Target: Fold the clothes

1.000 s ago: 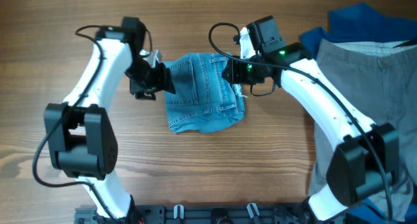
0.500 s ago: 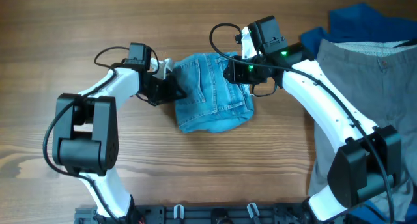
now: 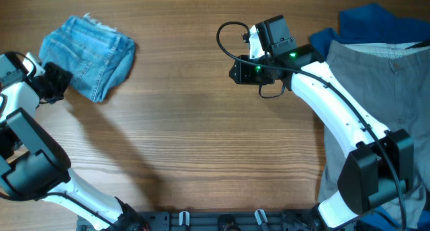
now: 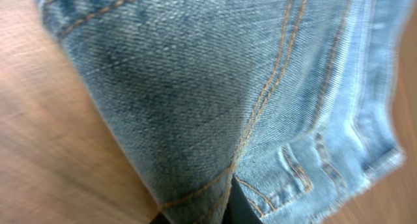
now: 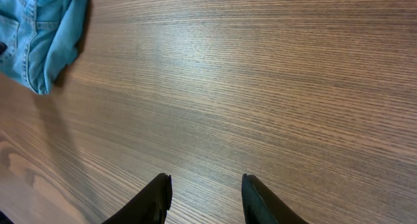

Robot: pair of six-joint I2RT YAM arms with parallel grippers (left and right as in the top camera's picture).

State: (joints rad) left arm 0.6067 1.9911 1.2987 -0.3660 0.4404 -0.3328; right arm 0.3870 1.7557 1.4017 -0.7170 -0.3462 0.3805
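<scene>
The folded light-blue denim jeans [image 3: 87, 53] lie bunched at the table's far left. My left gripper [image 3: 55, 83] sits at their near-left edge, shut on the denim. In the left wrist view the jeans [image 4: 215, 87] fill the frame, and the cloth is pinched between the dark fingers [image 4: 240, 210] at the bottom edge. My right gripper [image 3: 235, 71] hovers over bare wood at the back centre, open and holding nothing [image 5: 207, 191]. The jeans [image 5: 39, 35] show at the top left of the right wrist view. Grey-beige trousers [image 3: 376, 103] lie over a deep blue garment [image 3: 363, 23] at the right.
Wooden tabletop [image 3: 215, 144] stretches between the two piles. A black rail [image 3: 222, 221] runs along the front edge. The right arm's cable [image 3: 225, 36] loops above its wrist.
The left gripper closed on the jeans and dragged them from the table's middle to the far left. The right gripper stayed in place, now with nothing under it.
</scene>
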